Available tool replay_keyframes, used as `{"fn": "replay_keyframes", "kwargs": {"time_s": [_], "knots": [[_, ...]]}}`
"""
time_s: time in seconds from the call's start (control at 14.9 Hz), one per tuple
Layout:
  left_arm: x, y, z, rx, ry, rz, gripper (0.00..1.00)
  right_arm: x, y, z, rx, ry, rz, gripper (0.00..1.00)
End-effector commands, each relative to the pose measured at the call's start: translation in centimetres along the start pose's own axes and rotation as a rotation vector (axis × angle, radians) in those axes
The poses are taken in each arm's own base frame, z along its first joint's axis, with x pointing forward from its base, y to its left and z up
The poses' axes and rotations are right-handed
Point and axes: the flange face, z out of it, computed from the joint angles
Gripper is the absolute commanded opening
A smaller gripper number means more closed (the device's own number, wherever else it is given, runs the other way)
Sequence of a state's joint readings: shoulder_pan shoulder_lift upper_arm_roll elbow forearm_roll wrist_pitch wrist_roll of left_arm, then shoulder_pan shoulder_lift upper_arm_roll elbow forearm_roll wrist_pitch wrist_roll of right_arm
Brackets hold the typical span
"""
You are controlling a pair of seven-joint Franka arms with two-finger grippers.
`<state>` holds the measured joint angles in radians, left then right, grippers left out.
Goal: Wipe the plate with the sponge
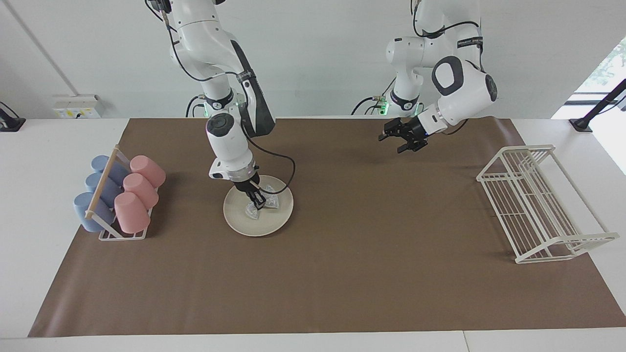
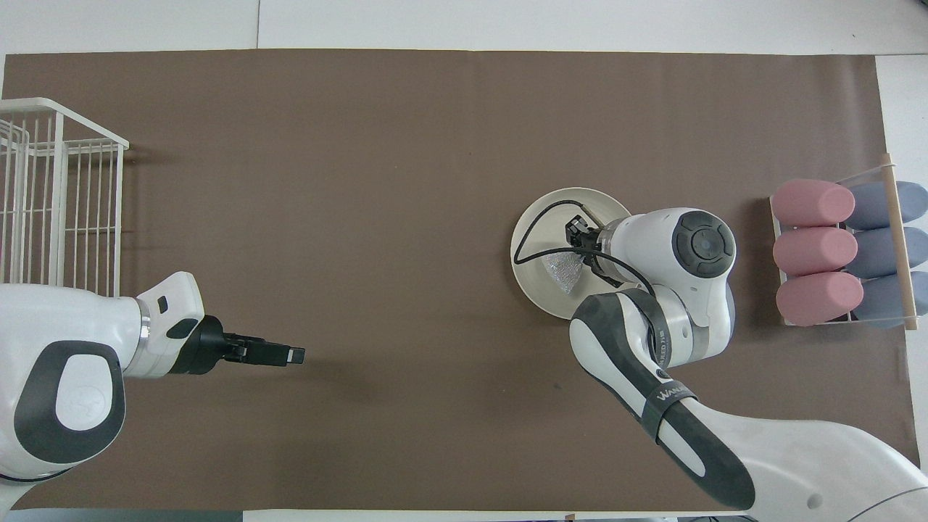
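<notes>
Right gripper (image 1: 258, 200) is down on the plate (image 1: 281, 215), fingers pinched on the sponge (image 1: 252, 211), which lies under its tips. I judge the wiping is underway; next I need pressed sweeps across the rim. Overhead hides the contact under my wrist. Left gripper (image 1: 403, 138) waits, fingers spread, holding nothing.
</notes>
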<state>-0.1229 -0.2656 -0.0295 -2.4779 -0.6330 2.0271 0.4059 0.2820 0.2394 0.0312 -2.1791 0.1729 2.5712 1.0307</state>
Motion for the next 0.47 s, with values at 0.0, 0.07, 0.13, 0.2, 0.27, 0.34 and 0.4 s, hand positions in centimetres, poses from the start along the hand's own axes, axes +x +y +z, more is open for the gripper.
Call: {"fn": "replay_keyframes", "kwargs": {"time_s": [0.0,0.07,0.13,0.2,0.27,0.34,0.4], "knots": [[0.7,0.2,-0.7,0.04,-0.017,-0.038,1.0,2.6,1.0,0.3,0.013,0.019,-0.063,0.0],[0.8,0.2,-0.9,0.042,-0.008,-0.047,1.0,3.1,1.2,0.2,0.013,0.021,-0.071,0.0],[1.1,0.4,-1.4,0.044,0.006,-0.047,1.0,3.0,1.2,0.2,0.012,0.02,-0.073,0.0],[1.4,0.6,-1.8,0.045,0.017,-0.049,1.0,2.8,1.2,0.3,0.009,0.017,-0.068,0.0],[1.5,0.6,-1.9,0.045,0.017,-0.058,1.0,2.5,1.0,0.3,0.011,0.017,-0.067,0.0],[1.5,0.7,-1.9,0.045,0.018,-0.059,1.0,2.2,0.9,0.3,0.01,0.015,-0.065,0.0],[1.5,0.5,-2.0,0.045,0.02,-0.063,1.0,1.9,0.8,0.3,0.008,0.013,-0.045,0.0]]}}
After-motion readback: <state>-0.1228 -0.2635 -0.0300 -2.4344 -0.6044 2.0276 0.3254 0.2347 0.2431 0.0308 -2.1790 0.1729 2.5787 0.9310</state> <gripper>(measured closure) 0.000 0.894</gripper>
